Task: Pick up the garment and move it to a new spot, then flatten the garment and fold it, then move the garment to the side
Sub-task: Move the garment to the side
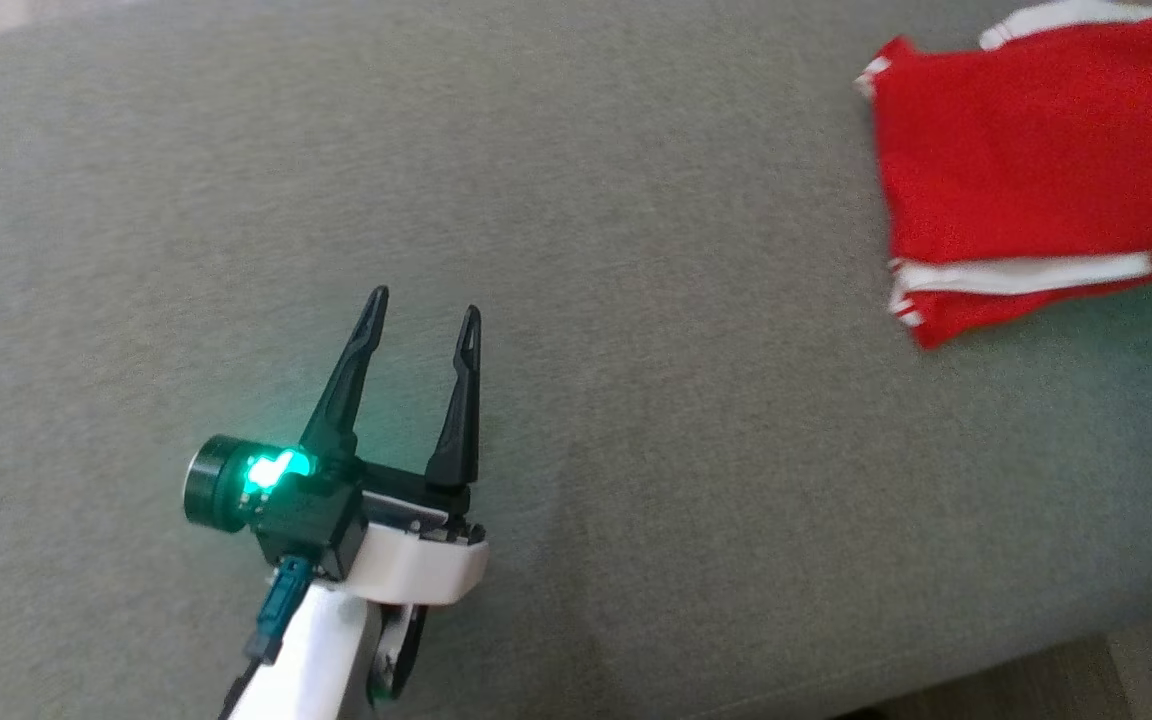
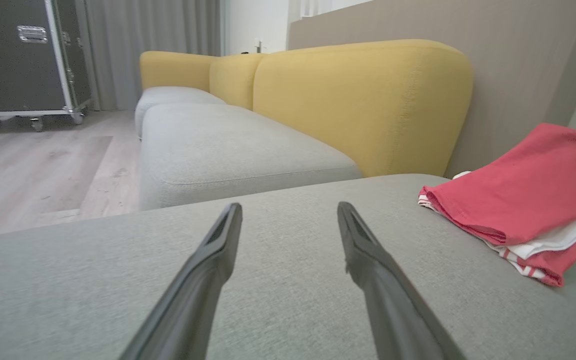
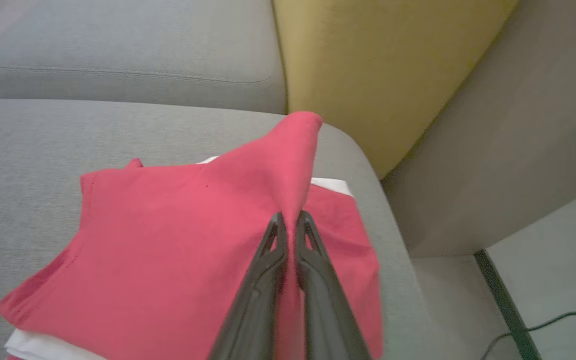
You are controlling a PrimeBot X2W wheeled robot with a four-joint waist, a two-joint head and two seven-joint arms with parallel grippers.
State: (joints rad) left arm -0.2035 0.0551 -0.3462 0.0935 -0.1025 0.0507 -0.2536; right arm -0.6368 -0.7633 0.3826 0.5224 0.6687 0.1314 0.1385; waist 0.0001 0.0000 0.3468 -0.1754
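Head view: my left hand (image 1: 426, 302) hovers low over the grey sofa cushion (image 1: 636, 450), at about 7 o'clock in the frame. Its two fingers are spread wide with nothing between them. The red garment (image 1: 1036, 170) lies far off at 2 o'clock, against the cushion's far right edge. It sits in layers, with white stripes showing along the near hem.

Left wrist view: the same open fingers point across bare cushion toward the yellow backrest (image 2: 368, 100) at 12 o'clock. The garment (image 2: 518, 190) is a stacked bundle at 3 o'clock, well apart from this hand.

Right wrist view: my right hand (image 3: 291, 216) is closed, its fingertips pinching a ridge of the top red layer. The cloth rises into a peak just past the tips at 12 o'clock. The rest of the garment spreads toward 8 o'clock, white trim peeking out beneath.

Since the garment already looks folded, I take this for the last step, shifting it to the side, though it could equally be the first pick-up. The pinch seems to catch only the upper layer. I would lift slowly and watch whether the lower layers follow or the fold opens. The cushion edge is near, so there is little margin on that side.
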